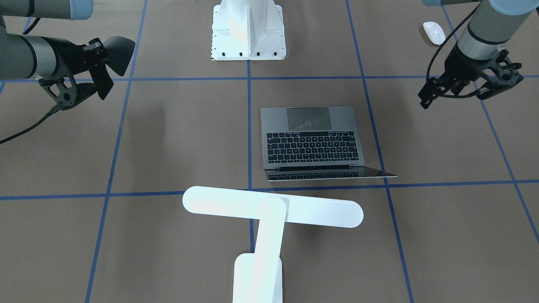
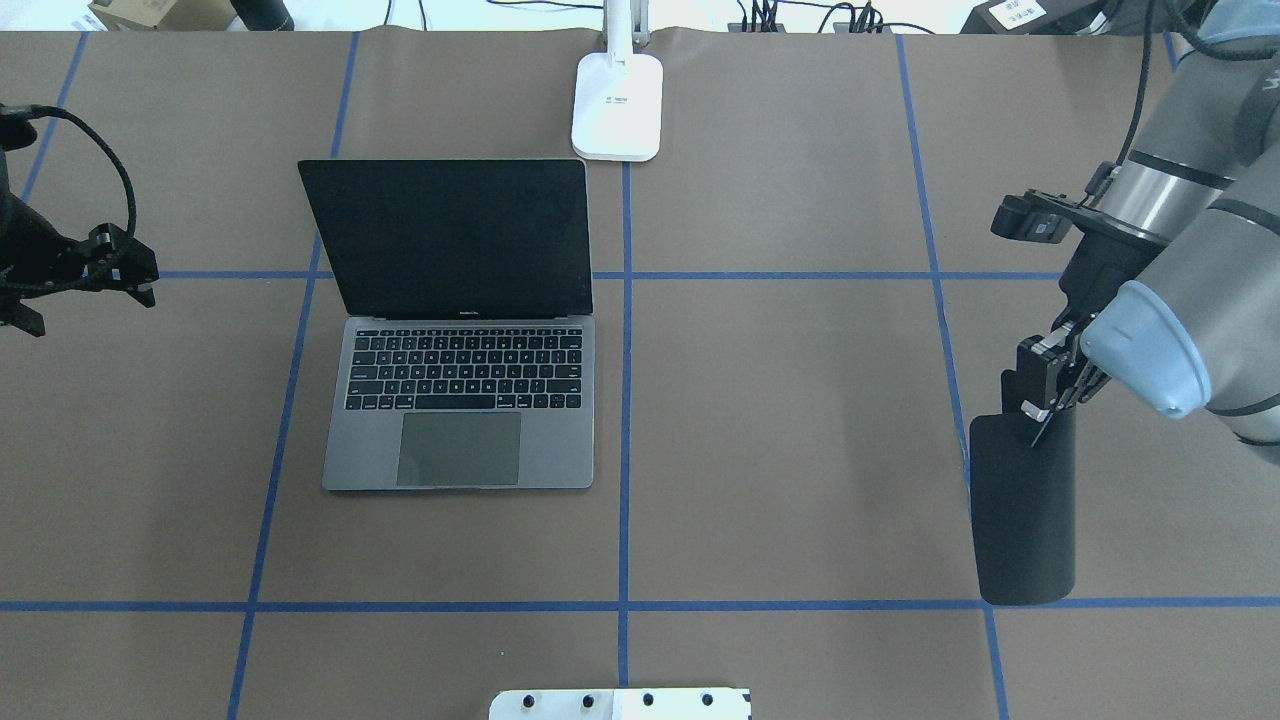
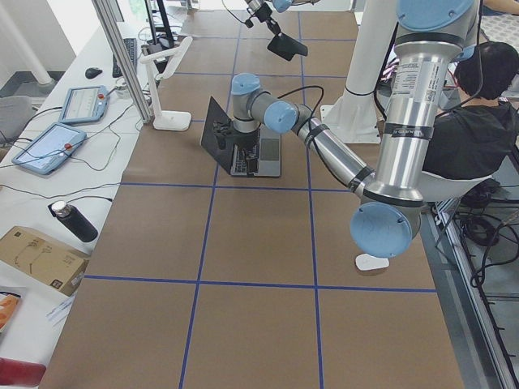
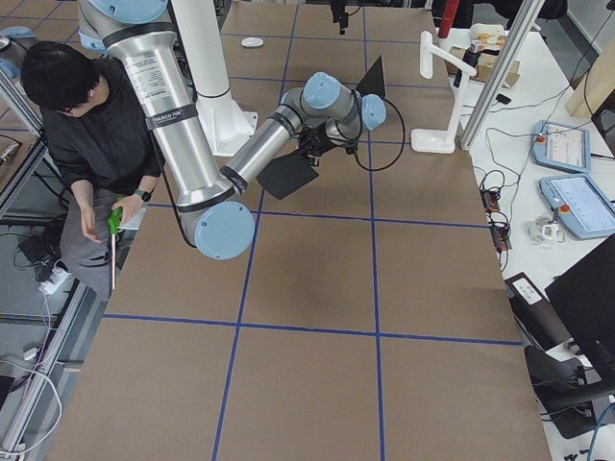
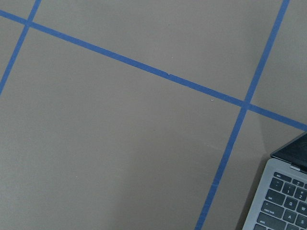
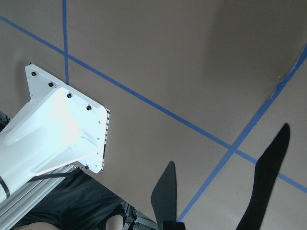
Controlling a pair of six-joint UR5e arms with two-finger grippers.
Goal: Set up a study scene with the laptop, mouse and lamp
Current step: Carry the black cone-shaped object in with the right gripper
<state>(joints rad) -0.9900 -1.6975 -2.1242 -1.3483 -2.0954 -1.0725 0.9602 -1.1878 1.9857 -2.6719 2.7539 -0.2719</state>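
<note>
Laptop (image 2: 458, 400) sits open on the table (image 2: 800, 400), just left of the centre blue tape line in the overhead view. Kbd and trackpad face the robot, the lid is tilted back and the screen is dark. Lamp (image 2: 617, 105) stands upright at the far table edge with its base on the centre line, near the laptop's rear right corner but apart from it. In the front cam its bar head runs crosswise above the table, on the far side of the laptop. Mouse (image 1: 434, 32) is on the robot's L side near the robot-side edge, well apart from the laptop, w/ nothing touching it. R gripper (image 2: 1048, 405) is clamped on 1 edge of a flat black mousepad (image 2: 1022, 520), which is held clear above the table on the robot's R side. L gripper (image 1: 427, 96) hangs above the table on the L side, between mouse and laptop, w/ nothing visible in it; its jaws stand open. L wrist cam shows only tape grid plus a laptop corner. White bolted pedestal (image 1: 248, 29) is at the robot-side edge on the centre line.
</note>
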